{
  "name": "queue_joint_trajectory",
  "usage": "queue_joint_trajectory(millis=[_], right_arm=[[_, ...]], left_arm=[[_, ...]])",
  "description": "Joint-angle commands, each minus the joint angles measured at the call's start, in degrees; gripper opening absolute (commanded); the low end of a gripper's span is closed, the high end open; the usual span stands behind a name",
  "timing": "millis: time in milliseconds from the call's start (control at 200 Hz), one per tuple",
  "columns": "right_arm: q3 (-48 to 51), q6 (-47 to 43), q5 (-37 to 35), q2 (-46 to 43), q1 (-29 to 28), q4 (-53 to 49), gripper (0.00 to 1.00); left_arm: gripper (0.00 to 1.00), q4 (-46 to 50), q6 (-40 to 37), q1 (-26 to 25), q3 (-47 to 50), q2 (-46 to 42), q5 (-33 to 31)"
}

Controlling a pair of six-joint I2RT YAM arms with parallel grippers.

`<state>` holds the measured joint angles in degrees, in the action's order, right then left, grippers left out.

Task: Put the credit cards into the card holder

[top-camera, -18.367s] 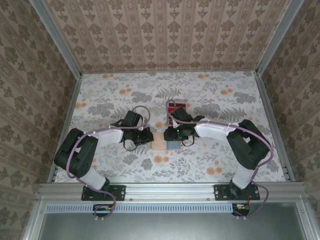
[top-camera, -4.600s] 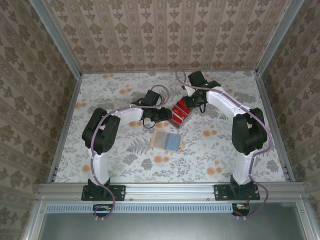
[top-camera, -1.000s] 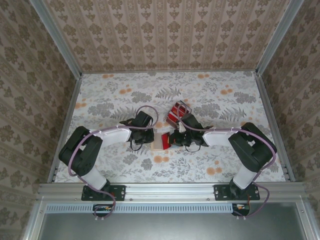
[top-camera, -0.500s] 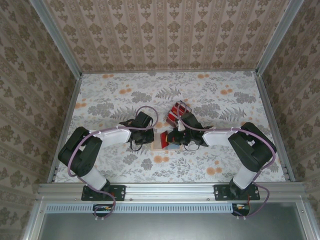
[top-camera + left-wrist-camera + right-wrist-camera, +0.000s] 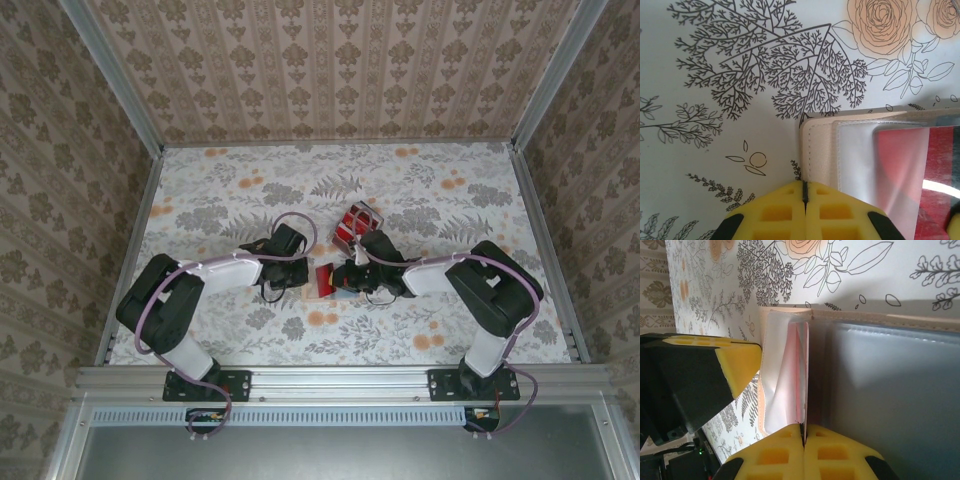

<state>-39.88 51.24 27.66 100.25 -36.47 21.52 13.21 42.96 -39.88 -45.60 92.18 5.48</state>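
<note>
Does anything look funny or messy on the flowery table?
Just one thing: the red card is only partway into the card holder, and its clear pocket bulges up instead of lying flat. The right gripper pinches the card's edge. The spare cards behind sit in a crooked pile.

Overhead camera looks down; both wrist cameras closely share the card holder (image 5: 819, 152).
</note>
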Motion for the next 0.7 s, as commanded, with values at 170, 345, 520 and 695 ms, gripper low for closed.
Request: queue_joint_trajectory(millis=[170,345,520,695], right_arm=[[-6.6,-4.2,-14.2,0.3,-7.7,-14.3,0.08],[-8.7,-5.7,-17.9,0.0,-9.6,-18.2,0.14],[-9.8,-8.4,-20.9,-3.1,-9.5,-23.8,0.29],[-10.7,-10.5,-22.1,-7.0,-9.1,-28.1,0.34]], left_arm=[[0.04,2.1,0.8,-2.0,1.3,0.8,2.3],[0.03,2.2,1.0,-2.2,1.6,0.5,1.9],[0.03,2.8,1.1,-2.2,1.8,-0.1,1.2],[0.02,2.9,1.2,-2.2,1.8,0.2,1.0]])
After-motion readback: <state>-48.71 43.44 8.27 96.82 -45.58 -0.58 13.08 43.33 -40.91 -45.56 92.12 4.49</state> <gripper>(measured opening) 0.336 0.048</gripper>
